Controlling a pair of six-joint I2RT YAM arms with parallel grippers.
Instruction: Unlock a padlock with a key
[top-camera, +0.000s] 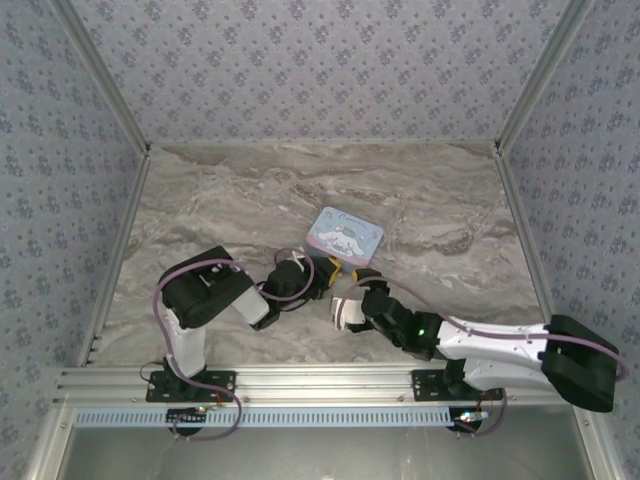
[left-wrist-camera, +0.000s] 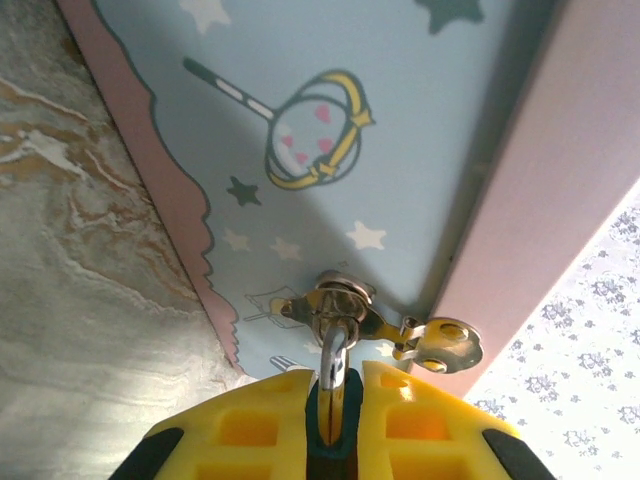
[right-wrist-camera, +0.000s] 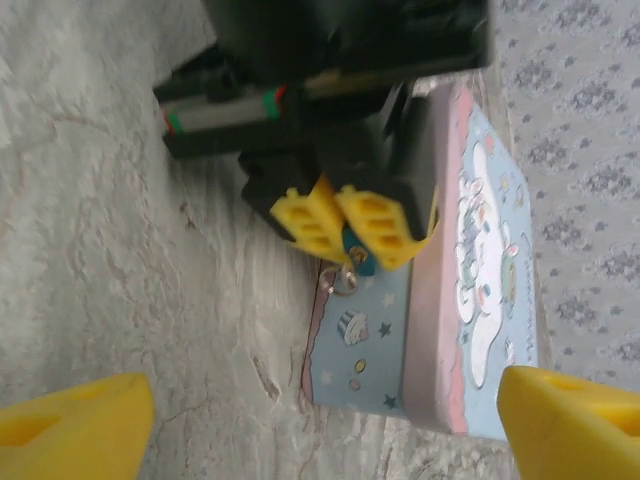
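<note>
Teal padlock pinched fast by the left gripper

The yellow fingers are closed on the padlock's body; its silvery shackle rises just past their tips through a metal hasp on the front wall of the pale blue cartoon-printed tin; the right gripper hovers with jaws spread wide and nothing between them, the padlock straight ahead of it and apart; a marble-patterned tabletop lies beneath both.
</note>
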